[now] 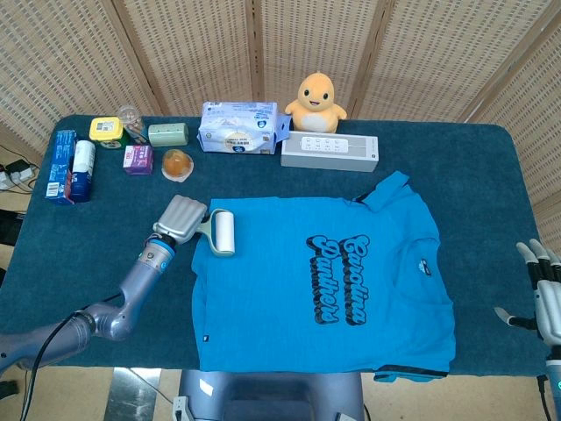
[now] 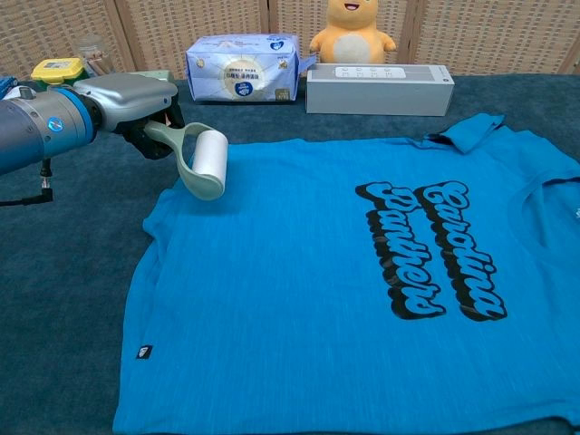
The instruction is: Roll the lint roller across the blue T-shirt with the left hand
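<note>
The left hand (image 2: 136, 100) grasps the lint roller (image 2: 201, 163) by its handle, its white drum over the blue T-shirt's (image 1: 320, 281) upper left corner on the desk (image 1: 491, 175). The right hand (image 1: 545, 298) hangs empty, fingers apart, right of the T-shirt.

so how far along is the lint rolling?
Done: the left hand holds the lint roller by its handle. In hand: the roll sits at the blue T-shirt's corner nearest that hand. Left: the shirt beyond that corner, printed lettering included. The right hand hangs open over the table's right end.
</note>
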Controlling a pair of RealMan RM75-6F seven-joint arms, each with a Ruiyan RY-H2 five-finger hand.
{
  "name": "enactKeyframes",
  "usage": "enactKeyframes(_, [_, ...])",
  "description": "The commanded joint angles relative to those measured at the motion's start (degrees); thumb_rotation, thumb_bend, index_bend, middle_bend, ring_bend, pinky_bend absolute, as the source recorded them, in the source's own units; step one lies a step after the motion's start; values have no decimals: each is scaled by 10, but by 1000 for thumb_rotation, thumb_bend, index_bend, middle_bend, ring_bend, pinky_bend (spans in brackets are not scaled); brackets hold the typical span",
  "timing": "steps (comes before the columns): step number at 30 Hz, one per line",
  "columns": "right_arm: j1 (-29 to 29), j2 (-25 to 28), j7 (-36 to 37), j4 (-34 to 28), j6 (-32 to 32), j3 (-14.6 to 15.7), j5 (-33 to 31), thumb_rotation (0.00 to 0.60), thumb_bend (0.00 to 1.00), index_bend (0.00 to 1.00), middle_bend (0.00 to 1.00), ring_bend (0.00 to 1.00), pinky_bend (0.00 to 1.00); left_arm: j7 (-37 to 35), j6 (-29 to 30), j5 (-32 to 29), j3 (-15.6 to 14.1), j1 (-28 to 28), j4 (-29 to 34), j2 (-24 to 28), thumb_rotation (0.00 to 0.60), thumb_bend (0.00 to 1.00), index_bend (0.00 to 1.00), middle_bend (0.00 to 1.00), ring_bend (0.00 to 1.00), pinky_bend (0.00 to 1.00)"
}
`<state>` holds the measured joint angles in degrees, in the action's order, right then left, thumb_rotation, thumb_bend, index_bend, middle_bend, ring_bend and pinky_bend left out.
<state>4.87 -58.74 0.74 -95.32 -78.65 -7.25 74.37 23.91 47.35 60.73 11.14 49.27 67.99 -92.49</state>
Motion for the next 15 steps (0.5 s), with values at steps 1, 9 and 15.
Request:
enactKeyframes(1, [0,2,4,1,1,-1,0,600,0,0,0,0,0,4,2,-3,-1,1,-1,-3,600,675,903,956,844,990])
enactKeyframes(9, [0,5,13,0,2,-1,-1,600,0,0,0,0,0,13,-14,-7,-6,14,-14,-15,600,672,904,956,844,990])
enactKeyframes(15, [-1,7,17,0,3,-2,-2,600,0,0,0,0,0,21,-30,-10,-9,29,-33,-31,600,667,904,956,844,991])
